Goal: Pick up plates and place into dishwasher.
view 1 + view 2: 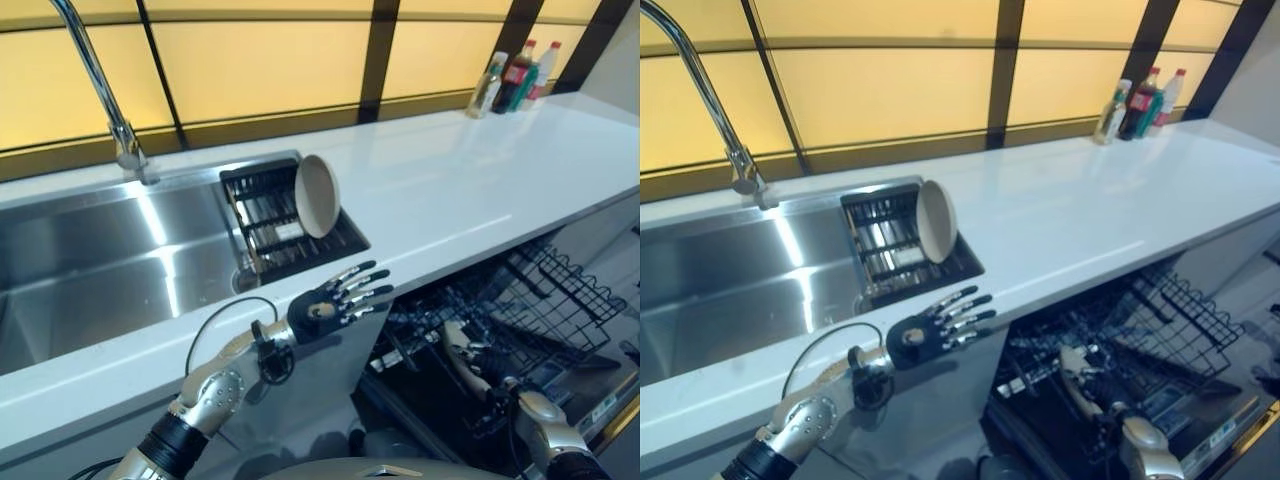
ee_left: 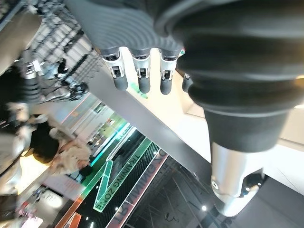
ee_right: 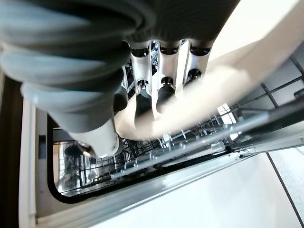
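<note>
A cream plate (image 1: 317, 195) stands on edge in the black drying rack (image 1: 270, 225) at the sink's right end. My left hand (image 1: 335, 300) hovers in front of the counter edge, below that rack, open with straight fingers and nothing in it. Down in the open dishwasher, my right hand (image 1: 462, 348) is inside the lower wire rack (image 1: 545, 300). The right wrist view shows its fingers (image 3: 164, 92) curled round the rim of a second cream plate (image 3: 209, 80), which hangs over the rack's wires.
A steel sink (image 1: 90, 270) with a tall tap (image 1: 120, 130) lies at the left. The white counter (image 1: 470, 190) runs right to several bottles (image 1: 512, 78) at the back corner. The dishwasher door (image 1: 1225, 425) lies open below.
</note>
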Motion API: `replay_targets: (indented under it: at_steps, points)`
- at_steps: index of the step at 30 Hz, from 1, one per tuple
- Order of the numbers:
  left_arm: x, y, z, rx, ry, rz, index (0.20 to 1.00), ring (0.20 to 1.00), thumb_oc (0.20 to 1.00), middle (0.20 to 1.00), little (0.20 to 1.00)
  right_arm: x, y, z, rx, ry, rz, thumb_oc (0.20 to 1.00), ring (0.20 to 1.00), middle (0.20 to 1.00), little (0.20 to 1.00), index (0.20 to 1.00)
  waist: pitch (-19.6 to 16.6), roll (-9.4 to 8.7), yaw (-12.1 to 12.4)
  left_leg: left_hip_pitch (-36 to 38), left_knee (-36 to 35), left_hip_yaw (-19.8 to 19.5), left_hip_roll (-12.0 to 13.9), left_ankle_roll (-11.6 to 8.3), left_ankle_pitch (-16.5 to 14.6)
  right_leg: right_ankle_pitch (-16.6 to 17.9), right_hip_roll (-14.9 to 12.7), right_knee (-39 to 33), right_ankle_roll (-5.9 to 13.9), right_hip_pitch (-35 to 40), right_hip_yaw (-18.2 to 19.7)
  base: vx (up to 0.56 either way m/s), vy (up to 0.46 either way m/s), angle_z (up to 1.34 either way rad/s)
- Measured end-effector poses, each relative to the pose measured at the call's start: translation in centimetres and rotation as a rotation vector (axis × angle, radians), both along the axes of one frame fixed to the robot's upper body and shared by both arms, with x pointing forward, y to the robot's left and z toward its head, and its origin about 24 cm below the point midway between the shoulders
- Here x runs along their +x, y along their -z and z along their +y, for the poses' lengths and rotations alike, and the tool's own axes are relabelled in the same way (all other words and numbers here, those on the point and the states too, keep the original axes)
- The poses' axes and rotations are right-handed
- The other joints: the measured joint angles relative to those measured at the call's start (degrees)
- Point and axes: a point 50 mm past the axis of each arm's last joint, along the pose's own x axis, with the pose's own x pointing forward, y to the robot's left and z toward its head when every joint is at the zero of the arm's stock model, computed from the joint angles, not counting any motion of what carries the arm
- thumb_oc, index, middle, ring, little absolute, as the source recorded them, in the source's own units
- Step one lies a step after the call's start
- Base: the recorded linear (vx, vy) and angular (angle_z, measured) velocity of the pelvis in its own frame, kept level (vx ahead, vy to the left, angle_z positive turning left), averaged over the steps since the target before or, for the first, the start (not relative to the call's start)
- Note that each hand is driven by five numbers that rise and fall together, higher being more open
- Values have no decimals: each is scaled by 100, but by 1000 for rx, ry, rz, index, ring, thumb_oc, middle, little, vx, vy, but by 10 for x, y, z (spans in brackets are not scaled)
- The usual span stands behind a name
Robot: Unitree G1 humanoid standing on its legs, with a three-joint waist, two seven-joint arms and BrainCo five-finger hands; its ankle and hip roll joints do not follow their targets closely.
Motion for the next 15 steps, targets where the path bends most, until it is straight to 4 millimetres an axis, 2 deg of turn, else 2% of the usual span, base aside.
replay_targets:
  at_steps: [5, 11, 15]
  points:
    - [0, -1, 4, 9, 5, -4, 1000, 1000, 1000, 1000, 1000, 9, -8, 2, -17, 11, -54, 200, 200, 200, 200, 200, 40, -57, -8, -96, 109, -52, 24, -1, -1, 2, 19, 1, 3, -36, -50, 8, -21, 5]
    - [-1, -3, 5, 9, 12, -10, 1000, 1000, 1000, 1000, 1000, 21, -31, 15, -18, -29, -177, 200, 200, 200, 200, 200, 65, -121, -39, -99, 131, -38, 26, 1, -1, 4, 17, -4, 10, -59, -48, 3, 2, -1]
    - [-2, -4, 5, 7, 18, -11, 1000, 1000, 1000, 1000, 1000, 18, -30, 14, -57, -44, -165, 200, 200, 200, 200, 200, 34, -171, -52, -95, 134, -23, 28, 1, -1, 23, 18, -5, 39, -89, -41, 0, 0, 0]
